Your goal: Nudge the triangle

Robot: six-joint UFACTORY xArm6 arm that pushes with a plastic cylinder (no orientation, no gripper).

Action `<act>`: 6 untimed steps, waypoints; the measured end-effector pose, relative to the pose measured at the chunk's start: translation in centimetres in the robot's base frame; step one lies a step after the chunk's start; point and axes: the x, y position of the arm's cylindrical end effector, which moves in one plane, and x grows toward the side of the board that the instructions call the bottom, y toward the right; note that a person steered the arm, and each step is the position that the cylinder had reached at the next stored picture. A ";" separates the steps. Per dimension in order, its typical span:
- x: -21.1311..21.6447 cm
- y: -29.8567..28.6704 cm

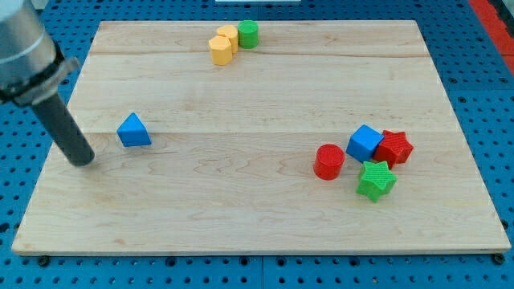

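A blue triangle (133, 131) lies on the wooden board (257, 209) at the view's left. My tip (83, 160) rests on the board to the left of the triangle and a little below it, with a small gap between them. The dark rod rises from the tip toward the view's top left corner.
At the view's top sit two yellow blocks (222, 45) touching a green cylinder (248, 34). At the right is a cluster: a red cylinder (328, 161), a blue cube (365, 143), a red star (394, 148) and a green star (376, 179).
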 end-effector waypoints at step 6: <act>-4.3 16.2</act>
